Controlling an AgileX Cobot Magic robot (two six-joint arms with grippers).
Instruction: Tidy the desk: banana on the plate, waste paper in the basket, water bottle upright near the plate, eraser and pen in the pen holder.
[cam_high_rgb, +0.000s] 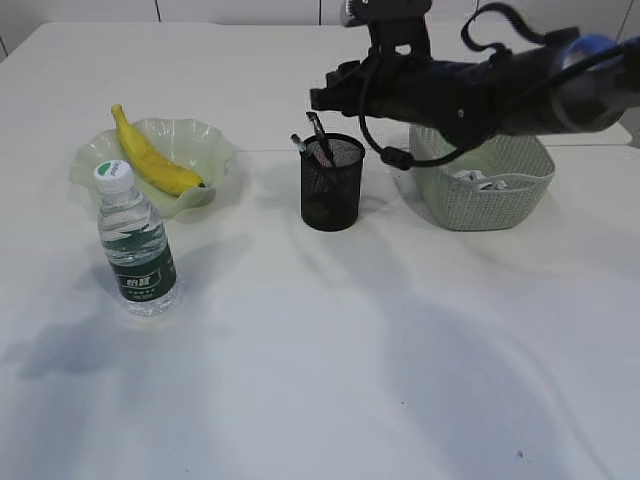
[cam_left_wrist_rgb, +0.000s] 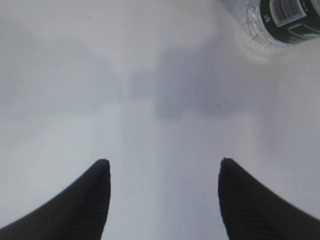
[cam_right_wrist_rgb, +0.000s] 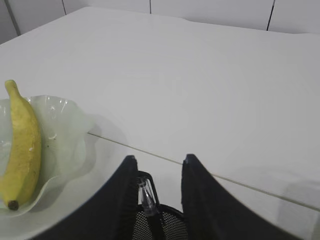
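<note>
The banana (cam_high_rgb: 150, 155) lies on the pale-green plate (cam_high_rgb: 205, 135); both also show in the right wrist view, the banana (cam_right_wrist_rgb: 22, 145) on the plate (cam_right_wrist_rgb: 65, 135). The water bottle (cam_high_rgb: 135, 245) stands upright in front of the plate. The black pen holder (cam_high_rgb: 332, 190) holds two pens (cam_high_rgb: 320, 140). The waste paper (cam_high_rgb: 480, 180) lies in the basket (cam_high_rgb: 485, 195). My right gripper (cam_high_rgb: 322, 100) hovers just above the holder, open (cam_right_wrist_rgb: 159, 159), with a pen top (cam_right_wrist_rgb: 146, 192) just below its fingertips. My left gripper (cam_left_wrist_rgb: 162, 162) is open over bare desk, with the bottle's base (cam_left_wrist_rgb: 280, 20) ahead to the right. The eraser is not in view.
A seam (cam_high_rgb: 260, 152) runs across the white desk behind the holder. The right arm reaches in over the basket from the right. Bare tabletop (cam_high_rgb: 350, 350) fills the front half.
</note>
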